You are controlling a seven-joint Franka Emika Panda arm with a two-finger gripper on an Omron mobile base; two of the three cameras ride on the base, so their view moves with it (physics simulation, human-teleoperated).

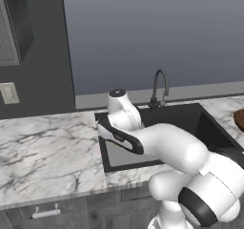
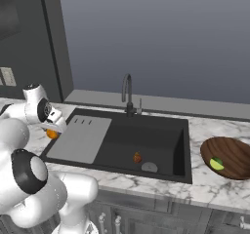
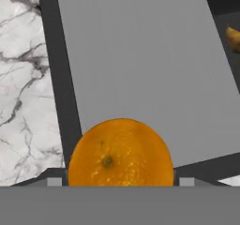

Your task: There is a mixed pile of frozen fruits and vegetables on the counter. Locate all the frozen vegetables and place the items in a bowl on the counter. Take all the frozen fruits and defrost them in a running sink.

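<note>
Gripper jaws are standing wide around the orange ball beside the sink, carrying it, I judge, toward the basin where the brown fruit is lying, a green bit sitting in the bowl

The white marble surface with grey veins runs across the lower half of the right base view. A black sink is set into it at the centre, with a grey drainboard covering its left part and a dark arched tap on its back rim. At the right, a reddish-brown bowl rests on the marble. At the left edge, an orange sits close by the sink's corner; whether it touches the marble is hard to tell.
</note>
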